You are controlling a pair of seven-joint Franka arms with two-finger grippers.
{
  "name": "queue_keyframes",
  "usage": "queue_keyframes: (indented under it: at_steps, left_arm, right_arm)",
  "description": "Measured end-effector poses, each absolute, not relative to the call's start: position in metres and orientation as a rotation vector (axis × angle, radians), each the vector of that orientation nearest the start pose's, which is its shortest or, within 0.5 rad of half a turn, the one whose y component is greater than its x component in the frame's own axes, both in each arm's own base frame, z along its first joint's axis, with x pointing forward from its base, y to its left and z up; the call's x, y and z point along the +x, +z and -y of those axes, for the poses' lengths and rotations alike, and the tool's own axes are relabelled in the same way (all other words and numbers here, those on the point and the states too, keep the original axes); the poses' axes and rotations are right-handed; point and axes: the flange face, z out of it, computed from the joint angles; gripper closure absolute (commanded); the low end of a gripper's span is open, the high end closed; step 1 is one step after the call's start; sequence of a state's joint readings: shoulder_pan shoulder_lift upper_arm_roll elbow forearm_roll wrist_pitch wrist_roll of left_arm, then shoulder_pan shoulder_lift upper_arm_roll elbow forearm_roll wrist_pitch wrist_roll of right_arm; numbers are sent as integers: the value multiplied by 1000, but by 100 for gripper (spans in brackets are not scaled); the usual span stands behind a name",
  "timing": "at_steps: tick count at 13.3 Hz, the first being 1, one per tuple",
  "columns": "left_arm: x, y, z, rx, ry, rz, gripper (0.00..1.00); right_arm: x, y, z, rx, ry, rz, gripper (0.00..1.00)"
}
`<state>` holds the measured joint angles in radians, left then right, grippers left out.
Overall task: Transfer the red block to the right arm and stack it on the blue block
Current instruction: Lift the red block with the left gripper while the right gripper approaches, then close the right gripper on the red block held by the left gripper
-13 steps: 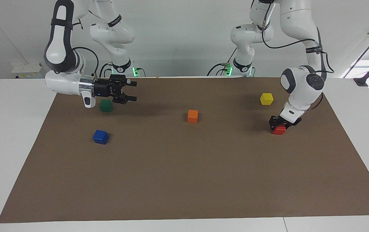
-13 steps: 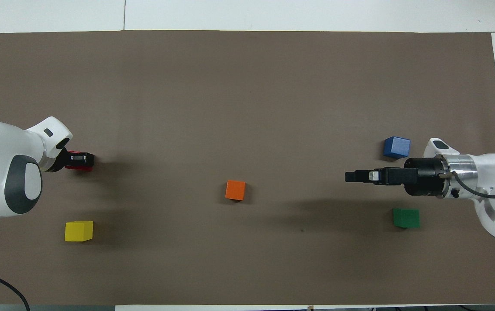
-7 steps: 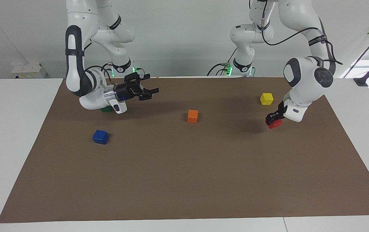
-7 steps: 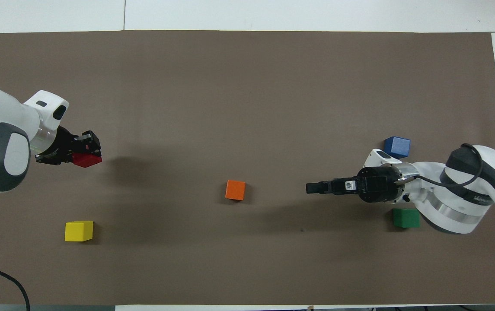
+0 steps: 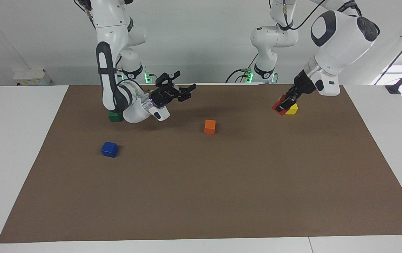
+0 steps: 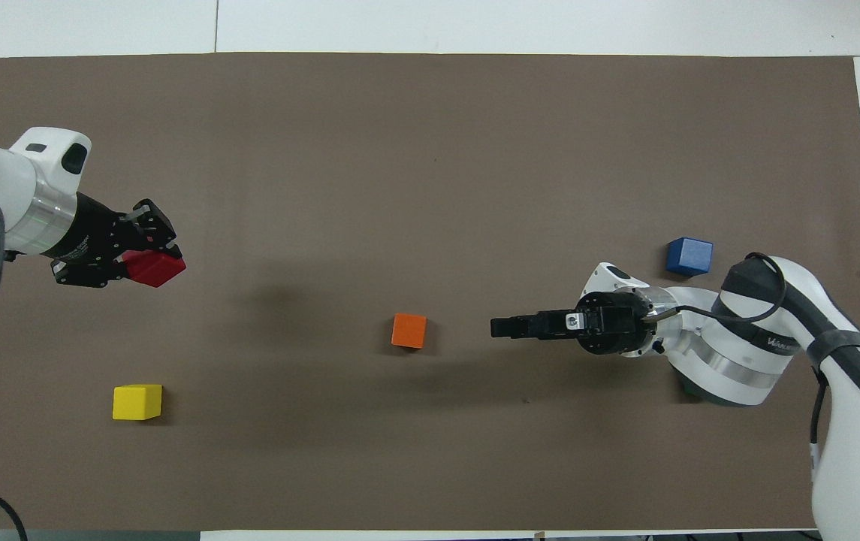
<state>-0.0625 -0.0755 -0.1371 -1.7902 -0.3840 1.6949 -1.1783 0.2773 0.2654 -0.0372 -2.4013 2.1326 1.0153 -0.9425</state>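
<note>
Five cubes share a brown mat (image 5: 201, 196) on the white table (image 5: 14, 140). An orange block (image 5: 210, 126) sits near the mat's middle, a yellow block (image 6: 137, 402) toward the left arm's end, and a green block (image 5: 115, 116) toward the right arm's end, partly hidden by that arm's wrist in the facing view and fully covered by it from overhead. The blue block (image 5: 109, 149) rests on the mat at the right arm's end, farther from the robots than the green block, with nothing on top of it.

The left gripper (image 5: 284, 103) is raised over the mat at its own end, fingers clamped on the red block (image 5: 278, 107) — the cube is tilted, well clear of the surface, and in the facing view it overlaps the yellow block lying below it. The right gripper (image 5: 186, 92) hangs in the air with its fingers spread wide and nothing between them, pointing toward the left arm's end; overhead it lies just short of the orange block.

Between the two grippers only the orange block stands on the mat. The half of the mat farthest from the robots is bare but for the blue block.
</note>
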Motion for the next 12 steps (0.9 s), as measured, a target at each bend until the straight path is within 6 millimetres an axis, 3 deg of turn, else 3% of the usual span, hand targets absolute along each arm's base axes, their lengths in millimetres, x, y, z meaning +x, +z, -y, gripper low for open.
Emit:
queue_keyframes:
  at_steps: [3, 5, 8, 12]
  left_arm:
    - [490, 592, 212, -2699, 507, 1961, 100]
    - [479, 589, 241, -2562, 578, 2113, 100]
    - [475, 578, 252, -2378, 687, 2305, 100]
    - [446, 559, 286, -2268, 695, 2416, 100]
  right_arm:
    - [433, 310, -249, -744, 117, -53, 0]
    - [426, 304, -267, -726, 131, -69, 0]
    - [420, 292, -280, -726, 147, -95, 0]
    - [419, 274, -294, -717, 146, -134, 0]
